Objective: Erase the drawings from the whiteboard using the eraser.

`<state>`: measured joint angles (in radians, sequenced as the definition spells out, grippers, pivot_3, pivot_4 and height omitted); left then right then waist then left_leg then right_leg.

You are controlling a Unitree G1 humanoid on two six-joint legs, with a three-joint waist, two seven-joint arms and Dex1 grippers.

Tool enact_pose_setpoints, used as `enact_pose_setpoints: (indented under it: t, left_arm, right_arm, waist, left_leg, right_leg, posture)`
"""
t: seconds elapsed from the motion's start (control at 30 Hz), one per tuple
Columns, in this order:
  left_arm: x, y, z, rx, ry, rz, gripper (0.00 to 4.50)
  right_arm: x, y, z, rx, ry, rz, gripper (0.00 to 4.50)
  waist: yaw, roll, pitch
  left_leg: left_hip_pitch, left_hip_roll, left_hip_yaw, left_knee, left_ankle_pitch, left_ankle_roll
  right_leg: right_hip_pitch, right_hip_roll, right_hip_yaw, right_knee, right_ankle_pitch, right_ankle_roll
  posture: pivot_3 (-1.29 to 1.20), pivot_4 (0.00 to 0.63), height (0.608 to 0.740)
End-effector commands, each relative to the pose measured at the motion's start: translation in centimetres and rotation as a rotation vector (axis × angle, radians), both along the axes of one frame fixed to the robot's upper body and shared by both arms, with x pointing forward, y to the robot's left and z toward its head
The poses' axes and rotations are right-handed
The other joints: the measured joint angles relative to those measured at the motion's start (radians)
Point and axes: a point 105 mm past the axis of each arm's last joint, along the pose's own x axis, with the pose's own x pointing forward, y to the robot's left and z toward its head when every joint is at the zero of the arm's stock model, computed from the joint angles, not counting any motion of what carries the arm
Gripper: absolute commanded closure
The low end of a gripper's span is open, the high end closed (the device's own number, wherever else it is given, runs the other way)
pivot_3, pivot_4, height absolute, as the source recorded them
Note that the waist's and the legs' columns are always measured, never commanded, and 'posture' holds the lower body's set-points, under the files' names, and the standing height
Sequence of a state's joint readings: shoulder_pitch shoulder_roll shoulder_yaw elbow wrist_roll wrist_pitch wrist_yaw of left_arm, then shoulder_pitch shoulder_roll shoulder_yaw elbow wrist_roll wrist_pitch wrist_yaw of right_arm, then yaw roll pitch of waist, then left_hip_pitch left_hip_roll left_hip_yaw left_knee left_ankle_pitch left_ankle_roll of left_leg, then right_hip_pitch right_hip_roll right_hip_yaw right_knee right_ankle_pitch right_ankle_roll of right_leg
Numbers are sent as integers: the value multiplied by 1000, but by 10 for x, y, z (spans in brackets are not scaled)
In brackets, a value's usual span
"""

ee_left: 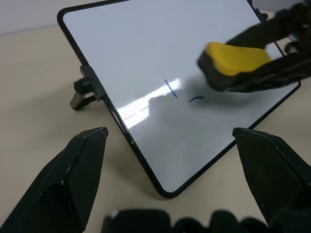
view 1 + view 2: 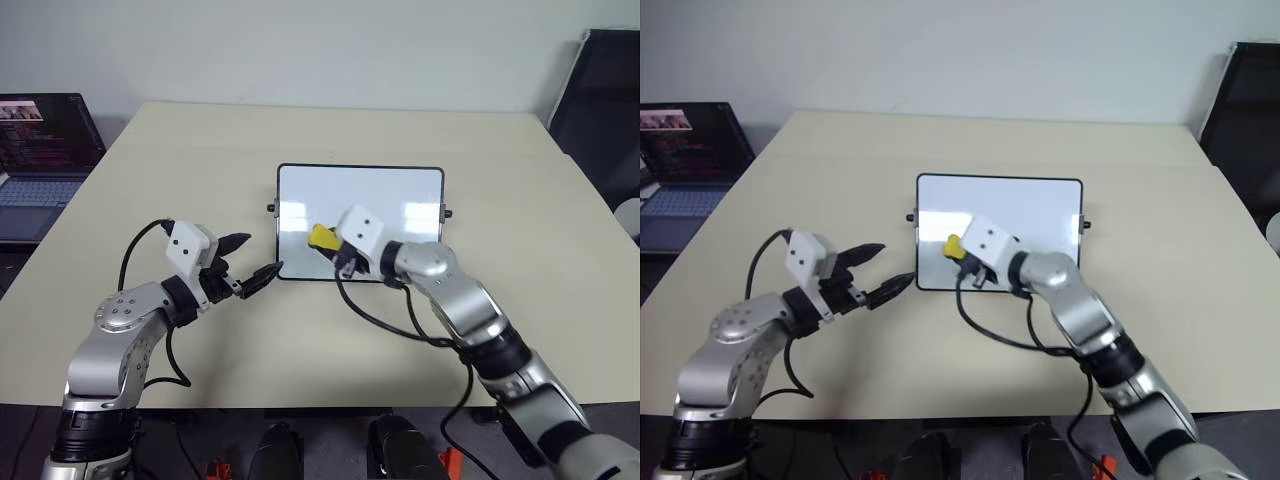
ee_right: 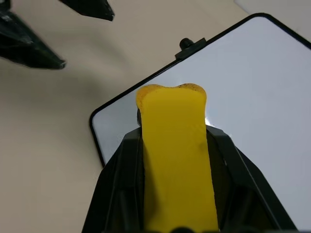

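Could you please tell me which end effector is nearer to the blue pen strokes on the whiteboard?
The right end effector, gripping the yellow block eraser over the glossy white whiteboard, beside the blue pen strokes. The left end effector waits open off the board's near corner.

The whiteboard stands tilted on the table before me, glossy white in a thin black frame. Two short blue drawings mark it near its left end. My yellow eraser hovers there, perhaps just off the surface.
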<state>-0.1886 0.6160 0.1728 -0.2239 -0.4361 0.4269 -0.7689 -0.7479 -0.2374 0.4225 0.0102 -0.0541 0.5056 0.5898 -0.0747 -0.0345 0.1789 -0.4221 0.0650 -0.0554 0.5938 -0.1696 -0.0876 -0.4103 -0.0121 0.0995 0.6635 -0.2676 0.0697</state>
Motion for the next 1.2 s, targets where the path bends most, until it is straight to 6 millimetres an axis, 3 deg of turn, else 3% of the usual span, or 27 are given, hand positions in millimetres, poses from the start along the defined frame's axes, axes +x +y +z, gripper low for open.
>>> enact_pose_setpoints:
  t: [0.03,0.13,0.27,0.4,0.5,0.67,0.83,1.0,1.2]
  left_arm:
    - [-3,-8,6,22,-21,-60,0]
    - [-12,-12,-4,32,27,-108,0]
    - [-24,-12,-16,43,91,-148,0]
    - [-26,-13,-17,39,94,-143,0]
    - [-25,-13,-17,36,93,-140,0]
    - [-24,-18,-15,27,93,-151,0]
    - [-22,-21,-13,24,92,-160,0]
    - [-21,-22,-11,20,89,-163,0]
    - [-19,-24,-9,16,91,-169,0]
  right_arm:
    - [15,10,13,-21,-75,-7,3190]
    - [26,11,11,-42,-85,-32,3190]
    - [34,3,-9,-155,-56,-50,3190]
    - [22,-8,-35,-284,26,15,3191]
    - [24,-10,-32,-304,-12,12,3191]
    - [48,-9,4,-223,-213,-127,3191]
    - [33,-2,-17,-333,-192,-6,3191]
    - [15,-18,-43,-508,-178,118,3191]
    - [42,-35,-13,-463,-315,-63,3191]
  waist:
    - [0,0,0]
    - [0,0,0]
    - [-3,1,0]
    - [0,0,0]
    - [-1,0,0]
    - [-5,0,0]
    - [-5,0,0]
    - [-4,0,0]
    - [-4,0,0]
  left_leg:
    - [0,0,0,0,0,0]
    - [0,0,0,-1,0,0]
    - [0,0,0,-1,0,0]
    - [0,0,-1,-1,0,0]
    - [3,0,-1,0,0,0]
    - [5,0,0,0,1,2]
    - [4,0,0,0,2,2]
    - [4,0,0,-1,1,2]
    - [5,0,0,0,2,2]
  right_leg:
    - [0,0,0,0,0,0]
    - [0,0,0,0,0,0]
    - [0,0,0,0,1,-2]
    - [0,0,-1,1,-1,0]
    - [2,0,0,1,-2,-3]
    - [3,0,0,2,0,-6]
    - [4,0,0,0,0,-5]
    - [4,0,0,0,-1,-2]
    - [4,0,0,1,-1,-5]
  posture:
    - [0,150,740]
    - [0,150,740]
    - [0,150,740]
    - [0,150,740]
    - [0,150,740]
    - [0,150,740]
    - [0,150,740]
    - [0,150,740]
    - [0,150,740]
